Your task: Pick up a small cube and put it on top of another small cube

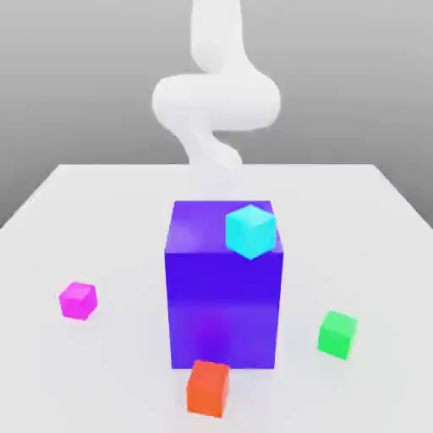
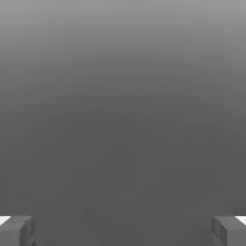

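Several small cubes show in the exterior view. A cyan cube [image 1: 251, 230] appears to rest on the big purple block [image 1: 224, 313], near that block's front edge toward the exterior view's right. On the white table lie a magenta cube [image 1: 78, 300], a green cube [image 1: 337, 333] and an orange-red cube [image 1: 207, 388]. My white arm [image 1: 216, 101] rises behind the purple block. In the hand view my gripper [image 2: 123, 231] is open, its grey fingertips [image 2: 18, 230] far apart with nothing between them, facing a plain grey background.
The big purple block stands mid-table and hides what is directly behind it. The white table [image 1: 101, 220] stretches to both sides. The orange-red cube lies just in front of the block, close to the table's near edge.
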Available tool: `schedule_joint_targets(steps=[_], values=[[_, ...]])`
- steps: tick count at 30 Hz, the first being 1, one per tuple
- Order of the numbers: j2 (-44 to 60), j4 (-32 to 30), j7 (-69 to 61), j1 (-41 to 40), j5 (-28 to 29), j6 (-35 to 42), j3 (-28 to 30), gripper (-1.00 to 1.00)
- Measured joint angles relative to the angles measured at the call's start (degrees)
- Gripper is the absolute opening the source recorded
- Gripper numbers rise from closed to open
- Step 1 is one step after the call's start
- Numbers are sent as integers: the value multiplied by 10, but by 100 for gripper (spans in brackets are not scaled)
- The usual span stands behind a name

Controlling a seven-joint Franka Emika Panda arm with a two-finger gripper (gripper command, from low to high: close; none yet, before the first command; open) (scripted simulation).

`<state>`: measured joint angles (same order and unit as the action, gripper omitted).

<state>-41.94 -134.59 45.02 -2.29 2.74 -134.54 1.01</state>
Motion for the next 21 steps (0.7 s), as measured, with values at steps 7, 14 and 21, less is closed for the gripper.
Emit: schedule_joint_targets(steps=[7,14,21], values=[[110,-79,-33,-67,66,-77,47,0],[217,-157,-82,-127,107,-152,117,0],[323,-236,-165,-168,101,-233,203,0]])
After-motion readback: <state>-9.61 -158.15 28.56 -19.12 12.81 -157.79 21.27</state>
